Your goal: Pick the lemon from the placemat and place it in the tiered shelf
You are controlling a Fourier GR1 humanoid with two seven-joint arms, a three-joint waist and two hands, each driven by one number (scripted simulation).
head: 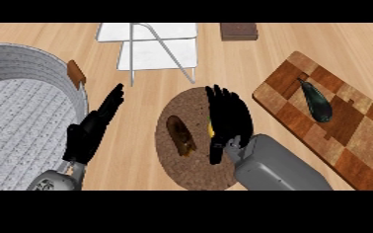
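One lemon (210,127) on placemat (191,173) | mostly hidden under right hand (229,121) | fingers open above it

1 cam: head view | looks steeply down on table (241,54) | close | forearms enter from btm edge

My right hand (227,116) is over the placemat (191,170), covering the lemon (210,128). The tiered shelf (157,47) stands behind; a cutting board (342,143) lies to the right.
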